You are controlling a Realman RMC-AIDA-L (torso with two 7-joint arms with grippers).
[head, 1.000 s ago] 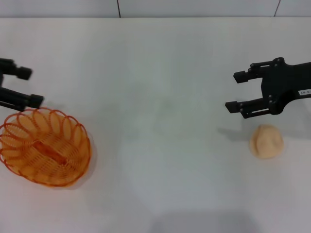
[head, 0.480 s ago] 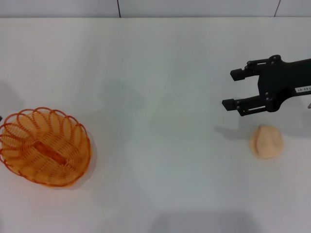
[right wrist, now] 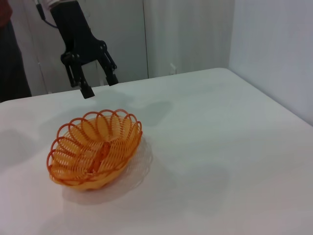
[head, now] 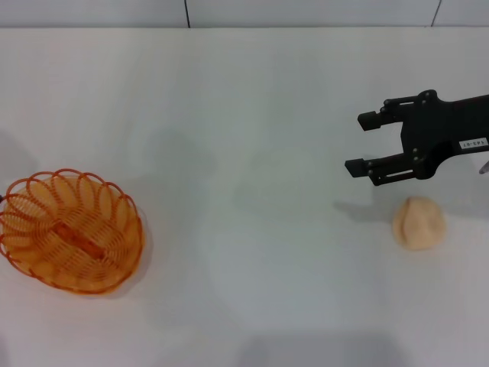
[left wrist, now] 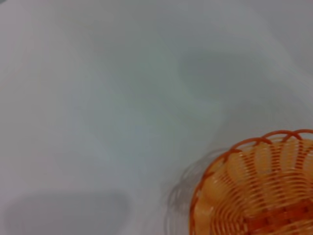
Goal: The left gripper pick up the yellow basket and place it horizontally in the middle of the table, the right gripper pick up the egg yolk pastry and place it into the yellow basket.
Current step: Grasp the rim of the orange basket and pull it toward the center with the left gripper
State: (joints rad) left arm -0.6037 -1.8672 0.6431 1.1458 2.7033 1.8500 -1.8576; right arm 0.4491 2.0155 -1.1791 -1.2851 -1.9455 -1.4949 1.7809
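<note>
table (head: 244,99) bare mid-span | yellow basket (head: 71,231) sat at left edge, unmoved | right gripper (head: 367,143) crept leftward, jaws spread, empty | left gripper (right wrist: 97,83) withdrew from head view, fingers parted; pickup pending | egg yolk pastry (head: 418,222) untouched

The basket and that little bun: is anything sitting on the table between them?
Nothing. In the head view, only bare white table lies between the yellow basket and the egg yolk pastry.
</note>
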